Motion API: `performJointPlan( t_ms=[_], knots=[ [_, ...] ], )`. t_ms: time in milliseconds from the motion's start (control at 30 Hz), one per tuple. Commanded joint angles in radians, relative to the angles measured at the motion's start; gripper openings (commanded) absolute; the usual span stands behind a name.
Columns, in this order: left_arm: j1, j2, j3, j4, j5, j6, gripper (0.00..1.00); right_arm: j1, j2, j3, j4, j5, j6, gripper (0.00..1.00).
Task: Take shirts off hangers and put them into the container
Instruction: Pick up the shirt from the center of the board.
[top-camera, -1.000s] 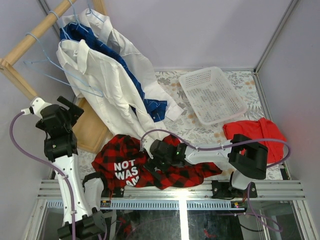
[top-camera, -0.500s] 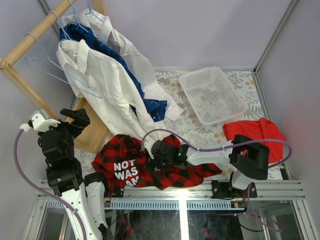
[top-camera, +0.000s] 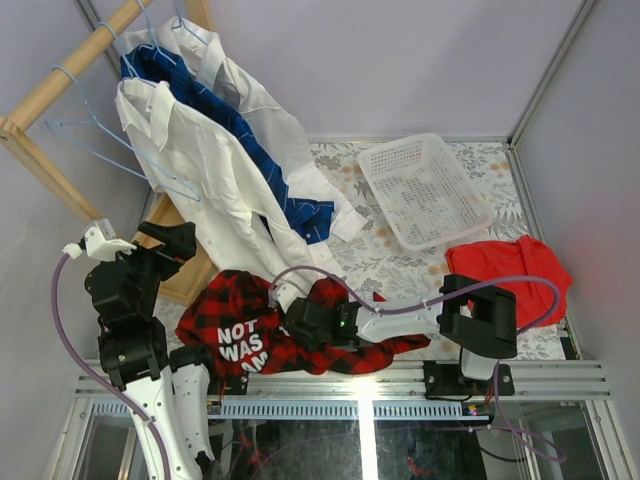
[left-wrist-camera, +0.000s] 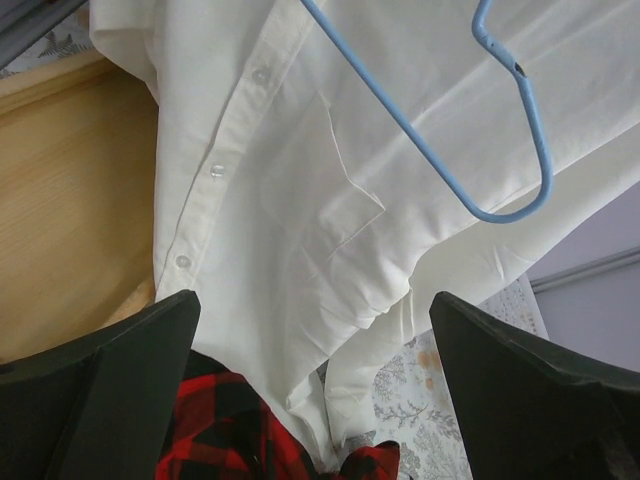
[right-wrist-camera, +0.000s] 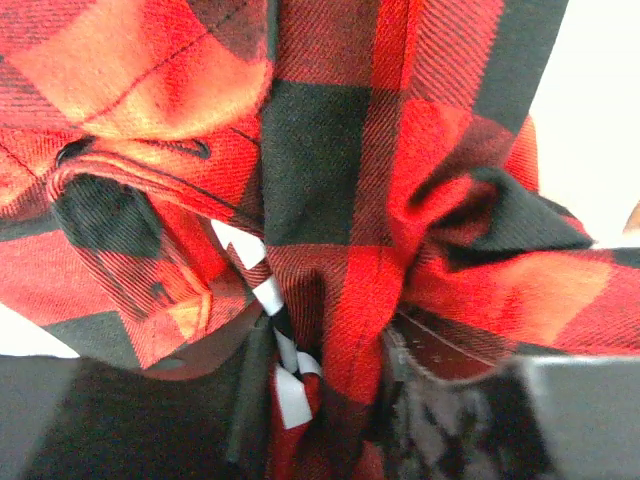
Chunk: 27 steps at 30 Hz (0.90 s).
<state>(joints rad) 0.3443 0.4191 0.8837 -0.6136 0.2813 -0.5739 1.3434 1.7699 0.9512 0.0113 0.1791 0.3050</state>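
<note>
- Top external view: the left gripper (top-camera: 172, 236) stood raised beside the flat wooden base board (top-camera: 185, 268), just below the front plain white button-up shirt (top-camera: 210, 170). Its jaw gap could not be judged from here.
- The right gripper (top-camera: 300, 322) was buried in the red-and-black plaid collared shirt (top-camera: 235, 335). That shirt lay crumpled on the table, off any hanger, against the aluminium rail (top-camera: 520, 378) at the near edge.
- The front white shirt, the dark blue thin-checked shirt (top-camera: 300, 212) and the rear plain white shirt (top-camera: 262, 115) hung from the thick wooden rack pole (top-camera: 70, 72) among the thin light-blue wire hangers (top-camera: 90, 125).
- The small white plastic basket with perforated sides (top-camera: 378, 190) stood at the far right of the floral-patterned table top (top-camera: 385, 270). Only its own grid floor showed inside.
- A plain bright red cloth (top-camera: 510, 265) lay just beside the basket's near corner.
- Patterned table top showed between the plaid shirt and the basket. Grey walls stood close behind and to the right of the basket.
- Left wrist view: the left gripper (left-wrist-camera: 312, 310) had its fingers wide apart and held nothing. The front white shirt (left-wrist-camera: 300, 200), a hanger (left-wrist-camera: 400, 123) and a patch of plaid (left-wrist-camera: 220, 445) showed between them.
- Right wrist view: only here was the grip visible. The right gripper (right-wrist-camera: 320, 370) was clamped on a bunched fold of the plaid shirt (right-wrist-camera: 330, 150).
</note>
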Motion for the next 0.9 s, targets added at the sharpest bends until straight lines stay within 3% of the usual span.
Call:
performJointPlan(
  t_ms=[0,67,133,367,600,733,867],
  knots=[
    [-0.028,-0.034,-0.011,-0.003,-0.038,0.021,1.0,0.104,-0.067,-0.099,-0.07,0.131,0.07,0.3],
    [-0.031,-0.044,-0.021,-0.003,-0.058,0.022,1.0,0.139,-0.18,-0.136,-0.032,0.156,0.052,0.2],
    [-0.031,-0.049,-0.034,0.0,-0.068,0.023,1.0,0.156,-0.29,-0.162,-0.001,0.152,0.035,0.01],
    [-0.036,-0.068,-0.066,0.002,-0.101,0.048,1.0,0.161,-0.762,-0.267,0.121,0.203,-0.05,0.0],
    [-0.047,-0.082,-0.075,0.006,-0.127,0.062,1.0,0.16,-1.217,-0.267,-0.008,0.495,-0.183,0.0],
    [-0.051,-0.09,-0.103,0.021,-0.111,0.06,1.0,0.161,-1.306,-0.194,-0.168,0.658,-0.26,0.0],
    [-0.053,-0.093,-0.115,0.025,-0.101,0.066,1.0,0.161,-1.283,-0.204,-0.291,0.849,-0.174,0.0]
  ],
)
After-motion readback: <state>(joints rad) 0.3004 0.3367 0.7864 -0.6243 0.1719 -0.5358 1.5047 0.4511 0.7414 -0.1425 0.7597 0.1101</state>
